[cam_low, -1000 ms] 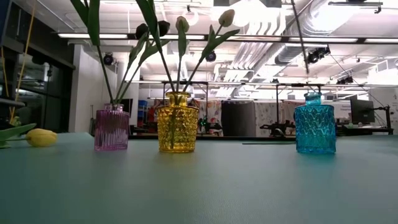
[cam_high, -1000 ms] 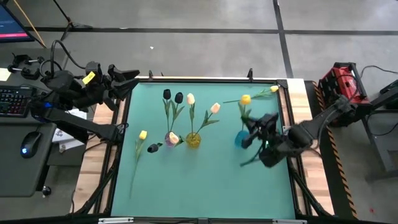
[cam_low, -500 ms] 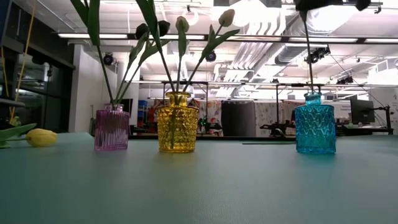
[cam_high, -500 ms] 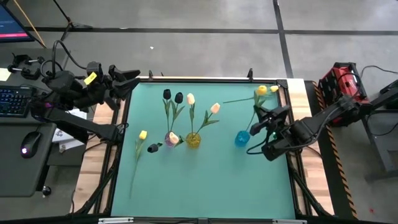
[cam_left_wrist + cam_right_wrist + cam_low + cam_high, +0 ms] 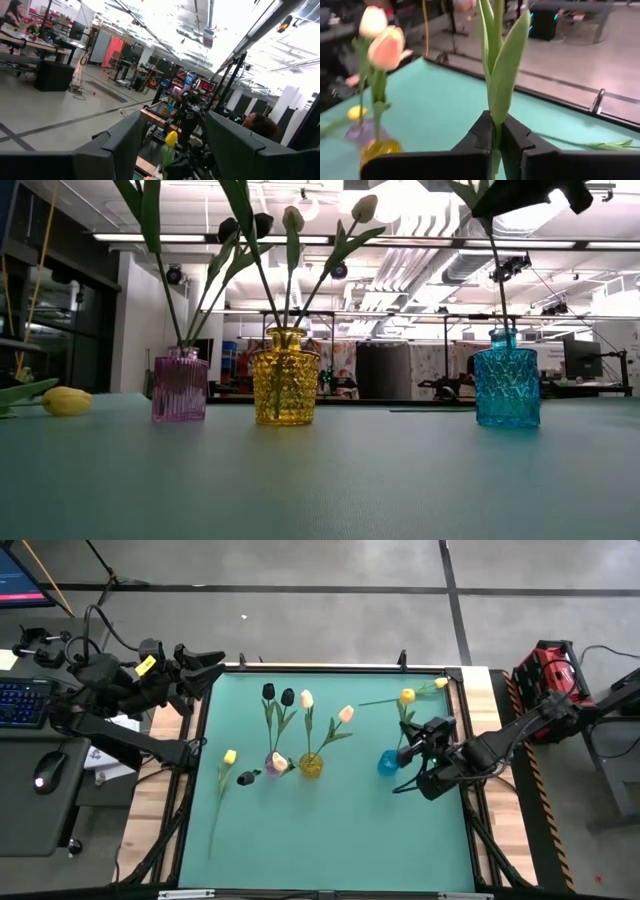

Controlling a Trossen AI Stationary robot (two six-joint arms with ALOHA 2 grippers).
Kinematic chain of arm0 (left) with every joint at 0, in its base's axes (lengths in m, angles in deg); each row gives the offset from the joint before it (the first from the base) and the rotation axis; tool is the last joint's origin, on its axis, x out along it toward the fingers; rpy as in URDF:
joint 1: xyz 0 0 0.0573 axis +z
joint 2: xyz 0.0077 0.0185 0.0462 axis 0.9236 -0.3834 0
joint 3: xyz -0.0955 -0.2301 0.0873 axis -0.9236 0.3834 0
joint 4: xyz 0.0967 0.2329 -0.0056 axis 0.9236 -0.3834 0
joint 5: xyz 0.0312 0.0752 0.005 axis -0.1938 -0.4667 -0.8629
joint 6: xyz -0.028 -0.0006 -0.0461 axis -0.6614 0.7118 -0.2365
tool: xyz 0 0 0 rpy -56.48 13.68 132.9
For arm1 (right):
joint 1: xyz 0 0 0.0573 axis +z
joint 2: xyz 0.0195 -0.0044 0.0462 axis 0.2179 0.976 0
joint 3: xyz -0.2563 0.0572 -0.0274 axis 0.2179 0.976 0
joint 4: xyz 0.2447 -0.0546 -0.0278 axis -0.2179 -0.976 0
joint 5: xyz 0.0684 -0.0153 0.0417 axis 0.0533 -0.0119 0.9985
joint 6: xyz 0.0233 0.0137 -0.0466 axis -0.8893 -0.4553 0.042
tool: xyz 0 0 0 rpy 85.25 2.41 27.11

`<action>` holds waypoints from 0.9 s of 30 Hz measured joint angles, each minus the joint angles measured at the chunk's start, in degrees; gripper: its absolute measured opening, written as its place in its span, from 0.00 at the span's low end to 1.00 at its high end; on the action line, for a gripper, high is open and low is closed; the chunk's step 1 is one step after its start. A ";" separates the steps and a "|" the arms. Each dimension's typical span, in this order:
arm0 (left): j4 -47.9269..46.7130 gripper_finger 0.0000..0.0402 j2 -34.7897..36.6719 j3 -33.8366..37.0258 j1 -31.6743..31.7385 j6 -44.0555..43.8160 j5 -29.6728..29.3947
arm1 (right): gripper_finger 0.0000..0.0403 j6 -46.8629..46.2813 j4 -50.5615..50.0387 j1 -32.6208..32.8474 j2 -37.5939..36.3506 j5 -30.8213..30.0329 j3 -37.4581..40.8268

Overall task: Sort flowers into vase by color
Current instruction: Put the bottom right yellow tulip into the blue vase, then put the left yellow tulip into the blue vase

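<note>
right gripper (image 5: 418, 753): fingers clamped on yellow tulip (image 5: 407, 696) stem, just beside blue vase (image 5: 389, 762), stem in its neck
left gripper (image 5: 212, 667): fingers apart, empty, parked off table's far-left corner
other tulips: in purple vase (image 5: 274, 763), yellow vase (image 5: 311, 766); some on mat (image 5: 330, 830)

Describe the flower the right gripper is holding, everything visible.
A yellow tulip: small yellow bud, thin green stem, long green leaf, artificial-looking. The right gripper is shut on its stem just below the leaf, holding it near upright. Its lower stem runs down to the mouth of the blue vase; how deep it sits is unclear. From above, the bud lies beyond the vase, toward the table's far edge. Nothing else but the vase touches it.
</note>
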 joint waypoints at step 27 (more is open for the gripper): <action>-30.51 0.51 -3.09 -4.99 -0.48 -15.51 3.35 | 0.83 7.98 -20.33 -1.57 -0.07 17.41 -24.34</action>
